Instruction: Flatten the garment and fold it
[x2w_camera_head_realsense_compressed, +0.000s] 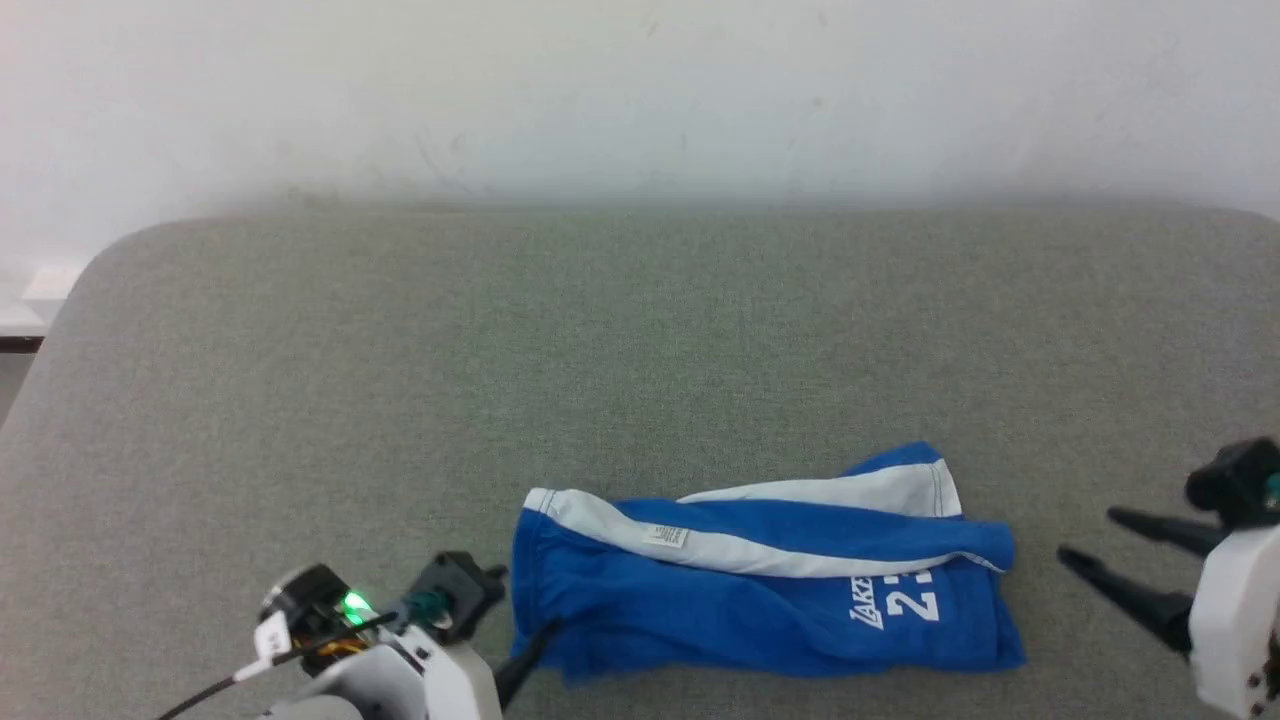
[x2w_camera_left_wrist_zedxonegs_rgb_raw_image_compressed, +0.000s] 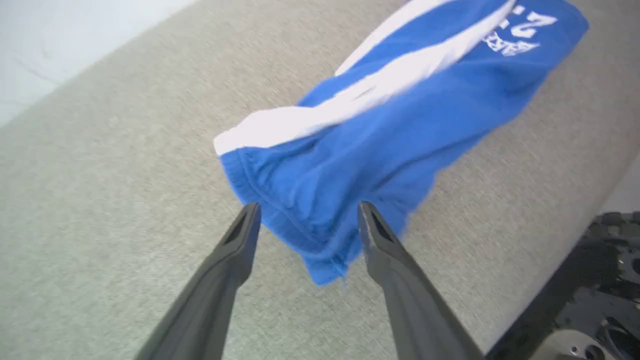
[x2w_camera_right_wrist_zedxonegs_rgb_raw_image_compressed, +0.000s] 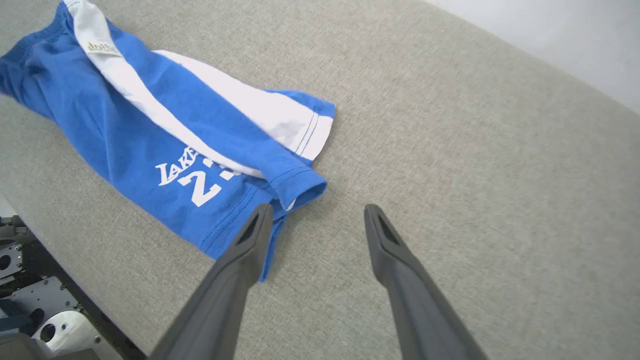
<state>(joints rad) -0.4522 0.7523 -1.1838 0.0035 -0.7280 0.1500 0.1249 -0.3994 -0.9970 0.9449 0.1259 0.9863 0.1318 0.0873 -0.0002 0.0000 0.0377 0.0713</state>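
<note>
The garment (x2w_camera_head_realsense_compressed: 740, 600), bright blue shorts with white side stripes and white lettering, lies folded lengthwise near the front of the grey surface. Its gathered waistband end points left and its leg hems point right. My left gripper (x2w_camera_head_realsense_compressed: 540, 640) sits at the waistband end. In the left wrist view the left gripper (x2w_camera_left_wrist_zedxonegs_rgb_raw_image_compressed: 308, 212) stands open, its fingers straddling the corner of the garment (x2w_camera_left_wrist_zedxonegs_rgb_raw_image_compressed: 380, 150) without pinching it. My right gripper (x2w_camera_head_realsense_compressed: 1086, 533) is open, a short way right of the hems. In the right wrist view the right gripper (x2w_camera_right_wrist_zedxonegs_rgb_raw_image_compressed: 318, 210) is empty, with the garment (x2w_camera_right_wrist_zedxonegs_rgb_raw_image_compressed: 140, 145) beside its left finger.
The grey fabric-covered surface (x2w_camera_head_realsense_compressed: 640, 340) stretches wide behind and to both sides of the shorts, with a white wall (x2w_camera_head_realsense_compressed: 640, 90) at the back. The surface's front edge runs close below the shorts, and the robot's dark base (x2w_camera_left_wrist_zedxonegs_rgb_raw_image_compressed: 600, 300) shows beyond it.
</note>
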